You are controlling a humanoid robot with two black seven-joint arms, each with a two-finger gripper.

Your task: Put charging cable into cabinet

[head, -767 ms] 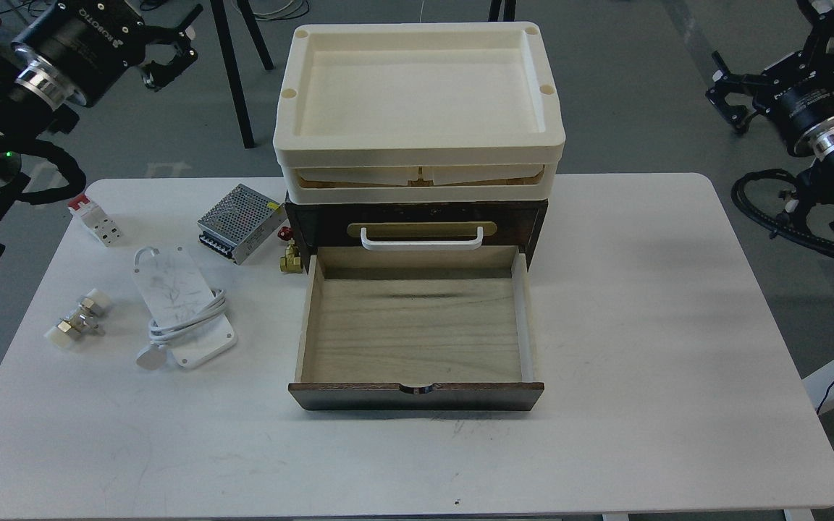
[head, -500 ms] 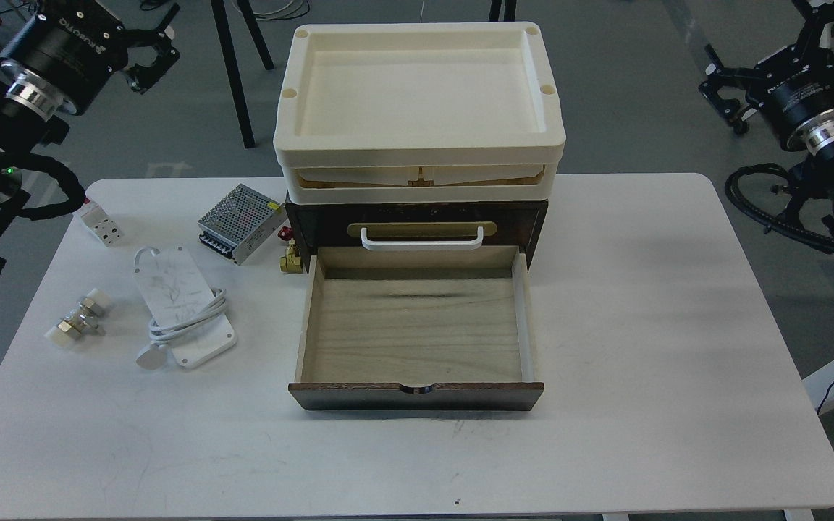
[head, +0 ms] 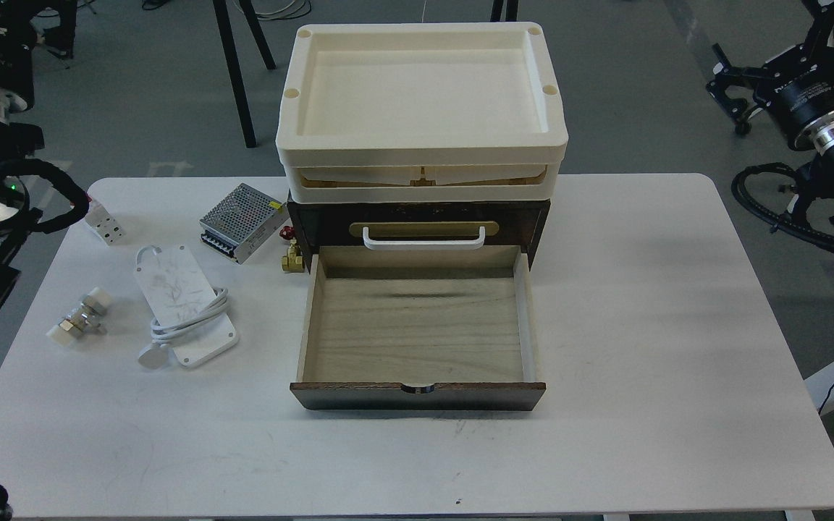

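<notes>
The charging cable (head: 184,310), a flat white scuffed block with its white cord wound round it and the plug at its near end, lies on the white table (head: 641,325) left of the cabinet. The dark brown cabinet (head: 540,217) stands mid-table. Its lower drawer (head: 417,325) is pulled out, showing a bare pale wood interior. The upper drawer has a white handle (head: 423,239) on a brass plate. My left gripper (head: 55,18) is dark at the top left edge, far above the cable. My right gripper (head: 730,90) hangs open and empty off the table's far right.
Two stacked cream trays (head: 420,145) sit on the cabinet. A silver perforated power-supply box (head: 238,221), a small white block (head: 104,226), metal fittings (head: 78,322) and a brass fitting (head: 291,259) lie on the table's left side. Black stand legs (head: 232,72) are behind.
</notes>
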